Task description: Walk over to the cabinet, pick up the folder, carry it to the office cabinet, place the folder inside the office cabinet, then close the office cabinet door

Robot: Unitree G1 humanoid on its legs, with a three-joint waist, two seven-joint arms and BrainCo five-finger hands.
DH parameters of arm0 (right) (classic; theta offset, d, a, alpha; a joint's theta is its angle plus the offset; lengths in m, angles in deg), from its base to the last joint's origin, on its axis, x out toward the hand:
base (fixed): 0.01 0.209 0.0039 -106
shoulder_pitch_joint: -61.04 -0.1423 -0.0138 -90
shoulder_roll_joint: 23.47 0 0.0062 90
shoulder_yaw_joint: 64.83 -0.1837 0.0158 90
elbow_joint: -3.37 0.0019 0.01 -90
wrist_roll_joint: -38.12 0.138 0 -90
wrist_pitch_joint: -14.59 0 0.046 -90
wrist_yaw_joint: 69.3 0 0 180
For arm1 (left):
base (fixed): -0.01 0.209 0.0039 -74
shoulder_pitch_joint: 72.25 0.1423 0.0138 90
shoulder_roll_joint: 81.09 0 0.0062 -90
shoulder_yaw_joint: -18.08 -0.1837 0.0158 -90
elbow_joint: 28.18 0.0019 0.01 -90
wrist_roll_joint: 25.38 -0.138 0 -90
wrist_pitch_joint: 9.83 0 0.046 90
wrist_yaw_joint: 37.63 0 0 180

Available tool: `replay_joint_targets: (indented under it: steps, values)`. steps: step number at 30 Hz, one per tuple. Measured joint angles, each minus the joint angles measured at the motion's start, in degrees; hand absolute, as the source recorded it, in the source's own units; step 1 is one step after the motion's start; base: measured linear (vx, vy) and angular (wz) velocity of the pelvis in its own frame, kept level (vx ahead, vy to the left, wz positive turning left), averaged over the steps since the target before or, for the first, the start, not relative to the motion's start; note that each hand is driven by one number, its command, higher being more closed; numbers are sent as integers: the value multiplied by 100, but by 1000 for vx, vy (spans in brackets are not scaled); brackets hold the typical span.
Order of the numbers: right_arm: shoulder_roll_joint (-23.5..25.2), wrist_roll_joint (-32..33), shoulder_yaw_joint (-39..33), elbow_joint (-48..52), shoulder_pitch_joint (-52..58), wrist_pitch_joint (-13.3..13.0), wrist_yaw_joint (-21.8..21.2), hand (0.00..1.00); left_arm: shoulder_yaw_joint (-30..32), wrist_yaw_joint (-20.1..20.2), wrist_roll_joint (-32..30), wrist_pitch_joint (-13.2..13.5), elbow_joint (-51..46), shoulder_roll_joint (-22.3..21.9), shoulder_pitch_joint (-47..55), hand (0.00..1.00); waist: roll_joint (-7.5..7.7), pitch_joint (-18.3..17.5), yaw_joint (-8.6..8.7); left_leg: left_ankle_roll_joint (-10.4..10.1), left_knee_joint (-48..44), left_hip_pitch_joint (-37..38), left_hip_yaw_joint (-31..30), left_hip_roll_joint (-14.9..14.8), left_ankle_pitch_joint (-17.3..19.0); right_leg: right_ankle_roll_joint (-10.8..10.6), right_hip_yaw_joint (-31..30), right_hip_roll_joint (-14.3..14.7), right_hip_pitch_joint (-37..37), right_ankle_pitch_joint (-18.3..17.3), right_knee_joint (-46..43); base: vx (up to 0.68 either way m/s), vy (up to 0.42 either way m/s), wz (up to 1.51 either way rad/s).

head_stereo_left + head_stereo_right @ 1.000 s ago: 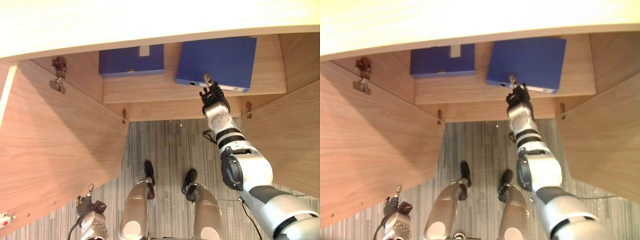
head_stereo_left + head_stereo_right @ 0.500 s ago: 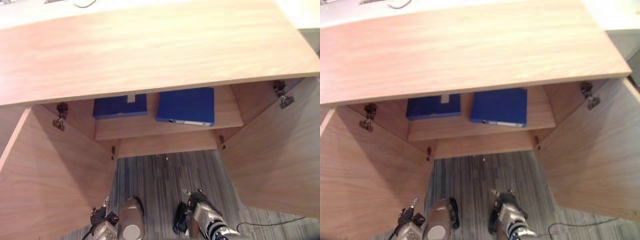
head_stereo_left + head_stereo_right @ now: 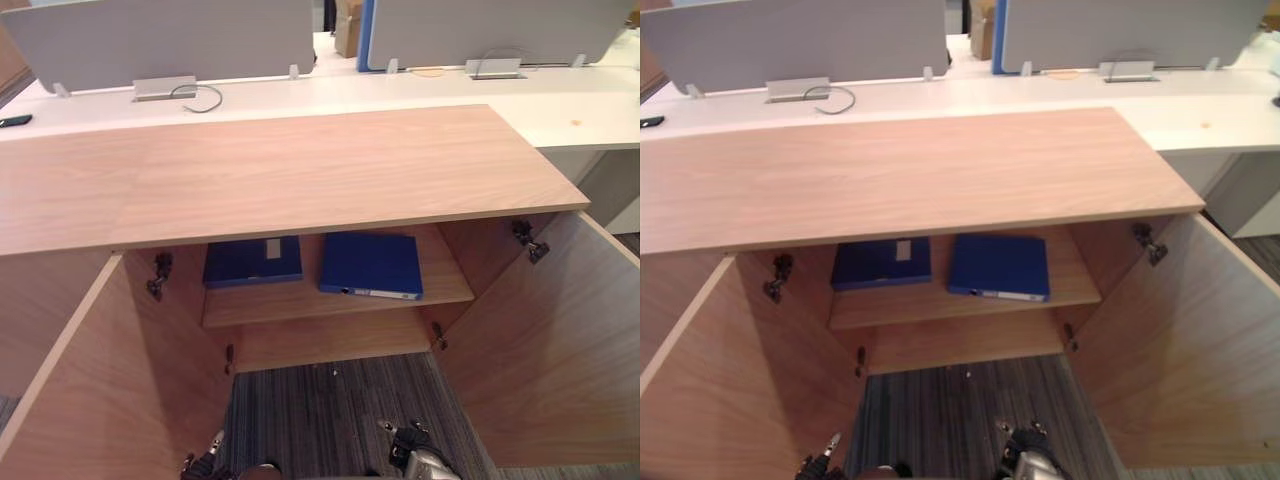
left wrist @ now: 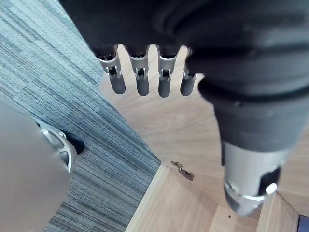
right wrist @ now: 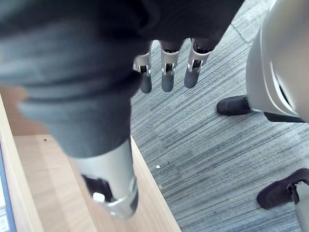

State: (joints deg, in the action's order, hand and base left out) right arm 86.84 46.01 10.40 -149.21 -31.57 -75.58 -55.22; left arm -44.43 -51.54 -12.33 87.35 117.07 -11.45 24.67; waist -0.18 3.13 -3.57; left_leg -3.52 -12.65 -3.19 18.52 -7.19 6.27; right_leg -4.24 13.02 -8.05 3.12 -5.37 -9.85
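At the open office cabinet (image 3: 280,175), seen from the head camera, the folder (image 3: 371,265) lay flat on the shelf (image 3: 440,287), its labelled edge facing the opening, just beside a second blue folder (image 3: 253,261). Both hands hung low over the carpet (image 3: 330,400), well below and in front of the shelf, the right hand (image 3: 412,462) under the folder's side and the left hand (image 3: 203,468) near the left door (image 3: 70,400). The right door (image 3: 540,350) stood swung wide on the other side. With the folder inside, closing looked to be what remained, and each door lay outward from its nearer hand, the hands themselves between the two. A white desk (image 3: 300,92) with grey screens (image 3: 160,40) ran behind.

In the left wrist view, the left hand's fingers (image 4: 140,83) were straight, slightly spread and held nothing, with wood panel and a hinge (image 4: 182,172) beyond them.

In the right wrist view, the right hand's fingers (image 5: 166,81) hung relaxed and empty over grey carpet.
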Motion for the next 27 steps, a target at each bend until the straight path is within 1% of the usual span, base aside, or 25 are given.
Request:
replay_joint_targets:
  steps: [1, 2, 3, 4, 5, 6, 7, 8, 9, 10, 11, 12, 13, 14, 15, 16, 17, 18, 20, 21, 23, 25, 27]
  values:
    - [0, -6, -36, 8, 2, 1, -15, 0, -56, 1, -3, 4, -4, 7, 13, 0, -3, -5, -2, 21, 44, 56, 42, 44, 34, -14, -53, -36, 14, -5, -60, 57, 174, -41]
    - [2, -13, -146, 20, 0, 7, -39, 0, -179, 28, -27, 9, -16, 24, 23, 0, -2, -16, -8, 79, 125, 164, 79, 161, 99, -86, -94, -163, 68, -84, -284, 60, 151, -20]
    - [2, -18, -172, 52, 2, 15, -50, 0, -239, 46, -70, 11, -18, 32, 22, 0, -3, -31, -8, 99, 177, 206, 78, 230, 112, -107, -111, -229, 126, -147, -436, 66, 153, -17]
    - [-6, -39, -190, 155, 12, 19, -53, 0, -411, 91, -148, 10, -33, 65, 13, 0, -11, -31, 6, 108, 289, 305, 79, 372, 111, -105, -116, -386, 338, -246, -925, 58, 135, -12]
    - [-24, -71, -192, 225, 10, 21, -54, 0, -587, 130, -225, 7, -39, 82, 11, 0, -46, -40, 27, 111, 375, 385, 93, 472, 62, -63, -87, -525, 651, -275, -1579, 69, 135, -12]
    - [-26, -95, -193, 240, -1, 20, -54, 0, -653, 158, -243, 3, -64, 99, 24, 0, -34, -29, 44, 166, 396, 455, 101, 528, 24, -54, -59, -626, 784, -277, -1898, 101, 149, -9]
    - [-25, -121, -188, 304, -12, 21, -52, 0, -796, 209, -281, -3, -76, 148, 21, 0, -6, -8, 58, 187, 452, 604, 100, 637, 29, -18, -28, -827, 959, -264, -2422, 118, 108, 0]
    - [-25, -123, -153, 408, -5, 21, -47, 0, -912, 230, -351, -9, -90, 161, 20, 0, -12, 5, 84, 241, 474, 743, 95, 682, 63, 101, 78, -981, 1038, -185, -2814, 113, 84, 2]
    - [-36, -125, -125, 451, 10, 20, -46, 0, -973, 236, -353, -13, -130, 159, 42, 0, -14, 9, 94, 274, 474, 790, 93, 678, 85, 164, 129, -1022, 1065, -129, -2942, 107, 45, -1]
    - [-38, -119, -66, 454, 7, 19, -41, 0, -1075, 248, -375, -13, -206, 155, 86, 0, -84, 9, 98, 309, 470, 849, 96, 593, 112, 194, 139, -1058, 1131, -11, -3143, 76, 6, -2]
    - [-34, -108, -15, 457, -9, 21, -36, 0, -1112, 258, -402, -12, -234, 164, 83, 0, -75, 18, 101, 310, 474, 853, 87, 539, 112, 195, 208, -1086, 1182, -58, -3237, 81, -13, -1]
    - [-34, -106, -12, 467, -21, 19, -28, 0, -1179, 258, -432, -10, -248, 186, 79, 0, -72, 69, 97, 300, 522, 914, 77, 485, 104, 117, 342, -1134, 1176, -165, -3199, 58, -46, -1]
    - [-35, -102, -11, 463, -16, 19, -18, 0, -1234, 258, -449, -11, -250, 202, 87, 0, -91, 110, 91, 274, 567, 989, 81, 387, 89, 67, 455, -1122, 1149, -235, -2911, 63, -95, -2]
    - [-36, -63, -5, 461, -17, 14, -11, 0, -1252, 253, -458, -7, -249, 212, 100, 0, -85, 135, 96, 220, 636, 1054, 69, 318, 57, 36, 556, -1074, 1089, -220, -2367, 47, -114, 0]
    - [-36, -36, 2, 454, -15, 14, -9, 0, -1260, 251, -467, -5, -250, 229, 94, 0, -61, 156, 101, 185, 656, 1082, 48, 298, 42, 19, 568, -1018, 1018, -204, -2005, 55, -180, 16]
    - [-30, -3, 18, 427, 5, 14, -7, 0, -1259, 245, -492, 7, -252, 281, 94, 0, 45, 209, 108, 78, 660, 1121, -29, 329, 44, -31, 523, -967, 835, 24, -1284, 44, -181, 22]
    - [-29, -3, 25, 394, 14, 15, -8, 0, -1248, 243, -507, 14, -265, 332, 95, 0, 147, 238, 105, 22, 662, 1127, -81, 391, 58, -34, 478, -983, 739, 283, -1007, 38, -279, 31]
    - [-147, -2, 8, 333, 8, 14, -1, 0, -1182, 233, -536, 0, -166, 249, 84, 0, 70, 216, 99, -71, 748, 1145, -256, 325, 111, -132, 540, -863, 684, 376, -926, 47, -253, 24]
    - [-224, -12, -19, 325, 16, 12, 6, 0, -1035, 219, -555, 12, -142, 105, 137, 0, -94, 157, 100, -150, 823, 1121, -307, 121, 73, -96, 667, -644, 628, 318, -734, 107, -247, 12]
    - [-214, -20, -44, 321, 16, 19, 5, 0, -919, 210, -547, 10, -120, 72, 139, 0, -118, 155, 92, -257, 894, 1113, -357, -78, 2, -30, 772, -433, 579, 281, -630, 113, -198, 4]
    - [-200, -24, -142, 314, 22, 21, 2, 0, -812, 218, -526, 10, -85, 66, 135, 0, -98, 146, 89, -367, 986, 1120, -380, -217, -65, 46, 891, -309, 542, 228, -609, 76, -163, 11]
    - [-216, -23, -189, 312, 31, 17, 3, 0, -772, 222, -469, 7, -62, 60, 125, 0, -102, 140, 97, -386, 1064, 1116, -474, -269, -119, 98, 1007, -270, 538, 203, -606, 101, -95, 21]
    - [-214, -22, -194, 310, 31, 10, 3, 0, -724, 224, -447, 4, -59, 56, 110, 0, -107, 136, 103, -395, 1083, 1090, -557, -273, -140, 95, 1084, -270, 479, 206, -539, 116, -21, 24]
